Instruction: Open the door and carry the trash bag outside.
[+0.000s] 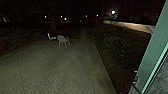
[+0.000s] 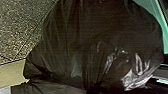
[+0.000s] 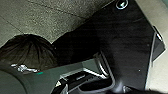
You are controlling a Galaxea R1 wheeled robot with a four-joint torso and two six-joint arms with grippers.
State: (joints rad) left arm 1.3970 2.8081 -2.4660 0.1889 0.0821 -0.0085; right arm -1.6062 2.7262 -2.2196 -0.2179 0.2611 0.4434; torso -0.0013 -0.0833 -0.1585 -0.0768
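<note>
1. I could not tell whether the fingers were spread, pressed together or pinching anything, so the bag's place relative to them was unclear.
2. The dark trash bag (image 2: 82, 45) bulged close to the left wrist camera, near the paving (image 1: 55, 65).
3. Folds ran along it and drew together at a rounded part seen from the right wrist; which way its neck pointed, and its long axis, I could not tell.
4. A green frame (image 1: 153, 47) stood at the robot's right.
5. Farther out, pale chairs (image 1: 61, 40) stood near the paving's far edge, beside dark plants (image 1: 117, 42).
</note>
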